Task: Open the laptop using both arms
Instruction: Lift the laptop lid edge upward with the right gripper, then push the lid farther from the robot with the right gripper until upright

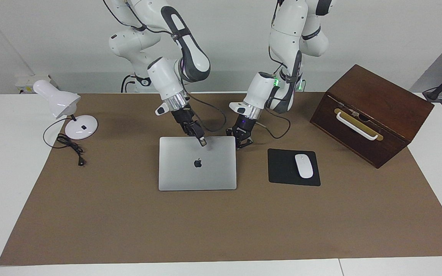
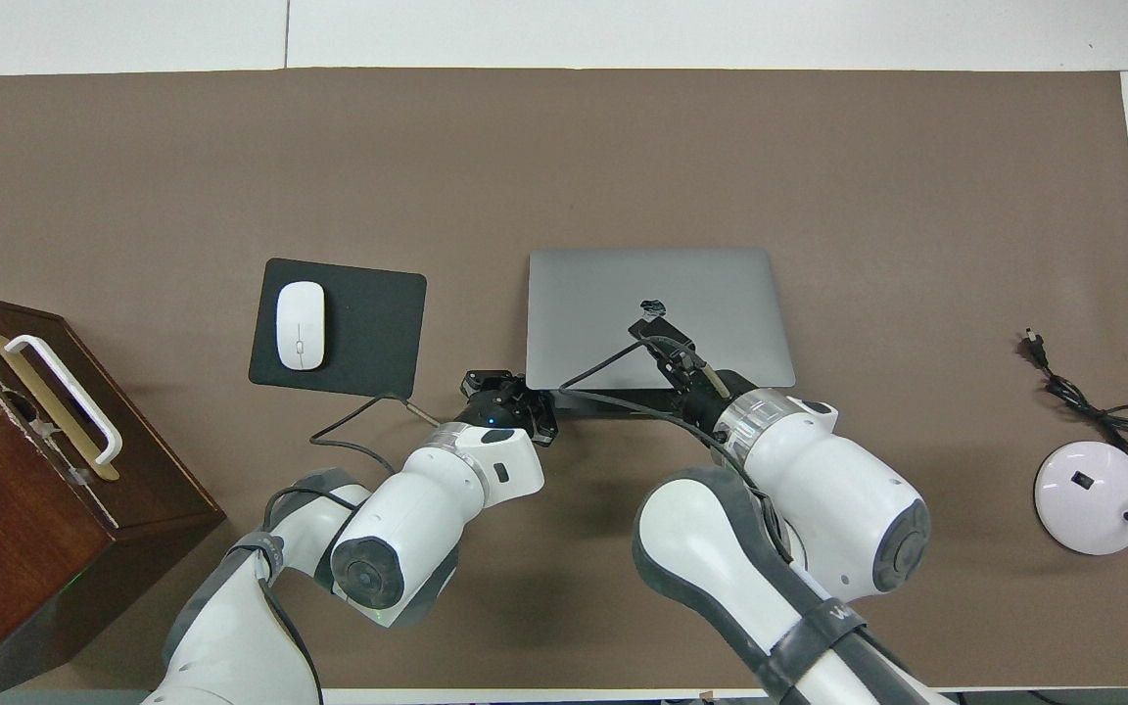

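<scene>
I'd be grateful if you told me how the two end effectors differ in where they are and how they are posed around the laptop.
The right end effector is over the partly open laptop's lid, near the edge nearest the robots; the left end effector sits low beside the laptop's corner, off the lid, toward the mouse pad. The right one slants in over the lid; the left one slants down about as much. Both are black and trail cables.

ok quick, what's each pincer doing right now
Left pincer: open, at the partly open laptop's corner.
Right pincer: over the lid's robot-side edge; open or closed cannot be told.
</scene>
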Motion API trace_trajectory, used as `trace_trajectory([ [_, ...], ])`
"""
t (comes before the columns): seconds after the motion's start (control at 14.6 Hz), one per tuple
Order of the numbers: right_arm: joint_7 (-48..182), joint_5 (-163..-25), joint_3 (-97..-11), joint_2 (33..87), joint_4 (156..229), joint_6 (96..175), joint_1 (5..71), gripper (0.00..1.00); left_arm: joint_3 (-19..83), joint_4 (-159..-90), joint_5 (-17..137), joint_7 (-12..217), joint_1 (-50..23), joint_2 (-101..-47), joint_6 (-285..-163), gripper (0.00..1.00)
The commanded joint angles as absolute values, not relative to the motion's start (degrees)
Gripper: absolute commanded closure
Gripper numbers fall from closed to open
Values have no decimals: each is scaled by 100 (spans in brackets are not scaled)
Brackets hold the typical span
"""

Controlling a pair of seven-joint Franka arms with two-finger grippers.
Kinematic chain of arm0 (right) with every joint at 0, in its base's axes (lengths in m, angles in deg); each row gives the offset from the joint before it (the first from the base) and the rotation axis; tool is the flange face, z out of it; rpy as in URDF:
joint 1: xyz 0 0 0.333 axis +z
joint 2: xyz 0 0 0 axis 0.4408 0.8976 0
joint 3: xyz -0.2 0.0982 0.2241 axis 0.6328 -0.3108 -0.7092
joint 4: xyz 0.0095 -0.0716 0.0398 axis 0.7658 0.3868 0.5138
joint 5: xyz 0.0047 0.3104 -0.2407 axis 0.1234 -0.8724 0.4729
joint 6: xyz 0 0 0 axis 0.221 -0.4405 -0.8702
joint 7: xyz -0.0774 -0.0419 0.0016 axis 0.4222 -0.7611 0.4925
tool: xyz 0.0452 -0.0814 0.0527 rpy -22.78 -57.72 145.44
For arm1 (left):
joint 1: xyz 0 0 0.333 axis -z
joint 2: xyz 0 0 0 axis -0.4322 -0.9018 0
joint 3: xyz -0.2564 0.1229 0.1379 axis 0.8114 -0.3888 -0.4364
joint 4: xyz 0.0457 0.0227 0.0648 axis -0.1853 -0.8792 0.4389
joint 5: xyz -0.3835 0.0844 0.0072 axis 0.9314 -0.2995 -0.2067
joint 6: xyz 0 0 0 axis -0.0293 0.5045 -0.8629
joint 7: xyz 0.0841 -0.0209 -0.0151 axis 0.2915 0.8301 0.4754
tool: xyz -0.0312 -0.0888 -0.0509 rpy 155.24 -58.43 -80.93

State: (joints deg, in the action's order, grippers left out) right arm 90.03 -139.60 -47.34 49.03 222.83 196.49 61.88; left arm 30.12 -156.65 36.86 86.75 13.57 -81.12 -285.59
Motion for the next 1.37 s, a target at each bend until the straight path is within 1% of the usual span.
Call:
trace_trajectory([
  [0.0,8703,-14159,-4748,5116,21912,19575,6079,0,3025,-15559,3558,8689,1359,-8390,-28625,100],
  [0.21,8703,-14133,-4748,5186,21718,19540,6026,0,3025,-15559,3558,8689,1359,-8390,-28625,100],
  [0.48,8695,-14036,-4740,5326,21306,19347,5798,0,3025,-15559,3549,8689,1359,-8390,-28625,100],
  [0.76,8703,-13799,-4740,5423,20989,18978,5499,0,3025,-15559,3549,8689,1359,-8390,-28625,100],
  [0.96,8695,-13633,-4740,5511,20769,18925,5394,0,3025,-15559,3549,8689,1359,-8390,-28625,100],
  [1.31,8721,-13281,-4731,5801,20023,18416,5034,0,3025,-15559,3549,8689,1359,-8390,-28616,100],
])
